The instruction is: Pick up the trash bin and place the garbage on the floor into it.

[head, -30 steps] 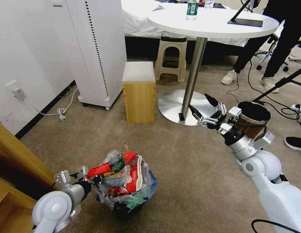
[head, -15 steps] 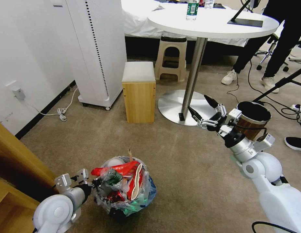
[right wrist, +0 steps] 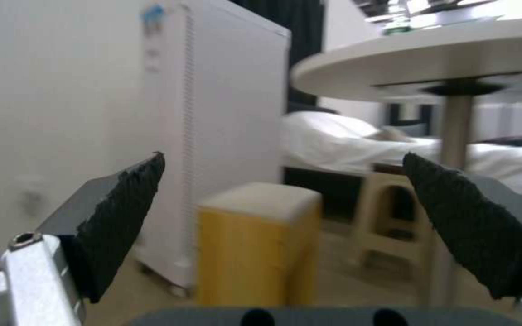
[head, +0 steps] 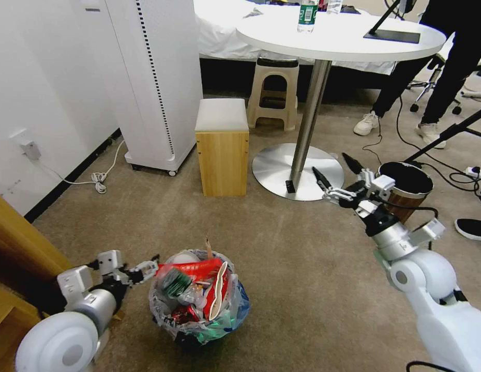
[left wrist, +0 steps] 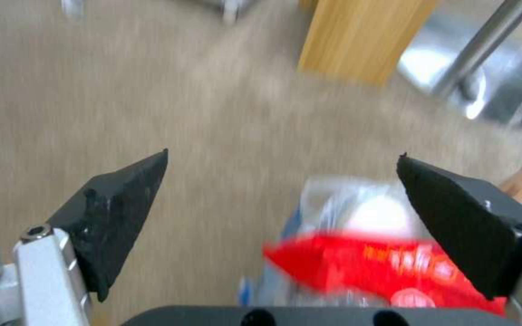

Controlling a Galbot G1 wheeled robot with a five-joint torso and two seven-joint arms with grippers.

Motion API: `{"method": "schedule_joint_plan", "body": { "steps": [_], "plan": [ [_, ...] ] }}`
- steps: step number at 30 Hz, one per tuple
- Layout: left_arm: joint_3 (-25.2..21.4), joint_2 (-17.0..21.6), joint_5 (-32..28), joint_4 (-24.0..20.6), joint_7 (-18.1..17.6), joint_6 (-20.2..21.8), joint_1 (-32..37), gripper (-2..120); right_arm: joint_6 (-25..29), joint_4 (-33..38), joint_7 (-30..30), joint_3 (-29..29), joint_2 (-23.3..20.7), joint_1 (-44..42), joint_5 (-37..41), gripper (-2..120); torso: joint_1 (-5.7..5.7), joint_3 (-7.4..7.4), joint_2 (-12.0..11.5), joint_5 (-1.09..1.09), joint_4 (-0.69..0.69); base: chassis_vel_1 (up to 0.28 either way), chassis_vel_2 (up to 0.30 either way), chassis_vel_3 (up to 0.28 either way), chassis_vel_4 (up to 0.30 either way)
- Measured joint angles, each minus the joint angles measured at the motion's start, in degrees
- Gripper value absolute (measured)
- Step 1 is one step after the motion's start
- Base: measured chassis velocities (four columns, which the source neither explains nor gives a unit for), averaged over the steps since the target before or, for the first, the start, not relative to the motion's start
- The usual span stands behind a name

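left gripper (head: 147,267): off the rim of the small black trash bin with crinkly clear plastic liner (head: 199,320), drawn back to its left, fingers now spread | bin: standing on the carpet | red wrappers and crushed bottle (head: 201,284): sunk lower into bin | right gripper (head: 337,177): shifted slightly rightward

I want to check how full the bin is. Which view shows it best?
The head view: the whole bin stands on the carpet, litter heaped above its rim. The left wrist view catches just its blurred top and a red wrapper. The right wrist view faces furniture instead.
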Motion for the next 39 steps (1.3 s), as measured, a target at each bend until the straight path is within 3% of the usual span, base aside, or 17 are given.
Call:
{"method": "schedule_joint_plan", "body": {
  "steps": [2,3,5,9,17,20,23,30,39],
  "plan": [
    [0.4,-1.1,8.1,0.5,6.2,-7.1,1.1,100,0.6,1.0,1.7,3.0,1.0,-3.1,-3.1,100,0.0,0.0,0.0,0.0,-0.01,0.0,0.0,0.0,0.0],
    [0.4,-1.1,8.1,0.5,6.2,-7.1,1.1,100,0.6,1.0,1.7,3.0,1.0,-3.1,-3.1,100,0.0,0.0,0.0,0.0,-0.01,0.0,0.0,0.0,0.0],
    [1.1,-2.6,14.7,1.0,12.6,-12.6,2.5,100,1.6,3.2,5.6,6.4,2.7,-8.4,-5.0,100,-0.01,0.0,0.0,-0.01,-0.02,0.0,0.0,0.0,0.0],
    [1.5,-3.8,21.2,1.3,16.8,-17.0,5.5,100,4.1,5.5,10.4,10.5,5.8,-15.2,-6.0,100,-0.01,-0.01,0.0,0.0,-0.02,0.0,0.0,0.0,0.0],
    [0.6,-4.9,24.6,2.2,16.9,-23.1,9.9,100,8.0,6.1,11.8,12.8,9.3,-20.9,-7.0,100,0.0,0.0,0.0,0.0,-0.02,0.0,0.0,0.0,0.0],
    [-1.2,-5.7,29.3,3.6,16.6,-29.8,13.3,100,11.4,4.8,12.5,13.5,12.2,-22.7,-9.6,100,-0.01,0.0,0.0,0.0,0.0,0.0,0.0,0.0,0.0],
    [-3.2,-6.4,31.0,4.3,16.2,-33.2,15.4,100,13.6,4.2,13.3,14.2,13.9,-24.5,-11.4,100,-0.01,0.0,0.0,0.0,0.0,0.0,0.0,0.0,0.0],
    [-6.1,-5.2,26.0,4.9,15.3,-31.7,16.0,100,14.5,3.7,9.4,16.4,14.2,-27.4,-12.1,100,-0.01,0.0,0.0,0.0,-0.02,0.0,0.0,0.0,0.0],
    [-6.1,-5.1,25.2,4.9,15.2,-30.7,15.6,100,14.6,3.6,8.7,16.5,14.1,-27.3,-12.2,100,-0.01,0.0,0.0,0.0,-0.01,0.0,0.0,0.0,0.0]
  ]
}}
